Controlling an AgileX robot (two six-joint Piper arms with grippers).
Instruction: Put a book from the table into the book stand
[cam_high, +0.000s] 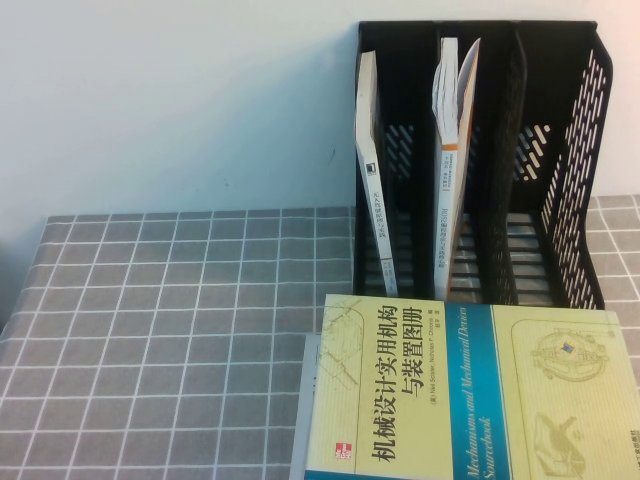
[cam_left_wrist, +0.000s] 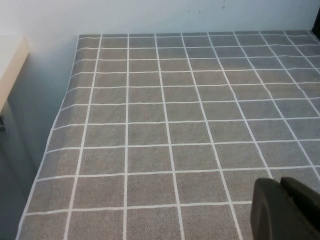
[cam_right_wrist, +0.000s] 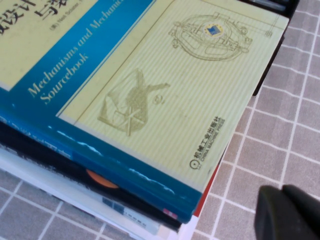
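Observation:
A yellow and blue book (cam_high: 470, 390) lies flat on top of a stack of books at the table's front right. It fills most of the right wrist view (cam_right_wrist: 150, 85). The black book stand (cam_high: 480, 170) stands behind it at the back right, with one white book (cam_high: 372, 180) in its left slot and another (cam_high: 452, 170) in the middle slot. Its right slot is empty. My right gripper (cam_right_wrist: 282, 192) is shut and empty, over the cloth beside the stack's corner. My left gripper (cam_left_wrist: 280, 186) is shut and empty, over bare cloth. Neither gripper shows in the high view.
A grey checked cloth (cam_high: 160, 320) covers the table. Its left edge (cam_left_wrist: 55, 125) drops off beside a pale wall, with a light wooden surface (cam_left_wrist: 10, 60) past it. Lower books (cam_right_wrist: 100, 195) stick out under the top one.

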